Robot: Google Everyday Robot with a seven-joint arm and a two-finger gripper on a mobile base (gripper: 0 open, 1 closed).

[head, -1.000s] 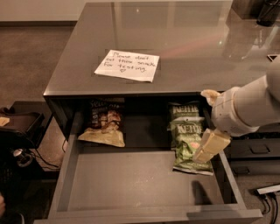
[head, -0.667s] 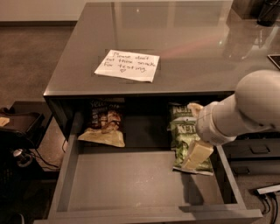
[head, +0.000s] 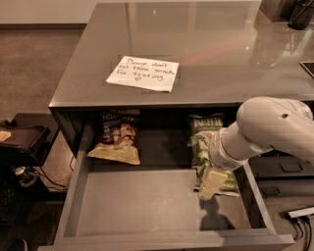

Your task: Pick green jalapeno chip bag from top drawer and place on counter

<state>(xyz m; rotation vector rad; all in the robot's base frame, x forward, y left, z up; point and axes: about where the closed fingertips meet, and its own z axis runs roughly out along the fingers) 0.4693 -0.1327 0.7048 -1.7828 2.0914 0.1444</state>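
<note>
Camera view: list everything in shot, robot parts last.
counter: one, glossy grey, upper frame.
paper note: one, white, on the counter's left.
dark object: one, black, counter's far right corner.
top drawer: one, grey, open below the counter.
brown chip bag: one, brown and cream, drawer's back left.
green jalapeno chip bag: one, light green, drawer's right side.
second green bag: one, darker green, behind it.
arm: one, white, entering from the right.
gripper: one, cream, down in the drawer over the green jalapeno chip bag.

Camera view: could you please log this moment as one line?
phase: reach | gripper: in open drawer, over front green bag | bag: on drawer floor, right | counter: no bag
</note>
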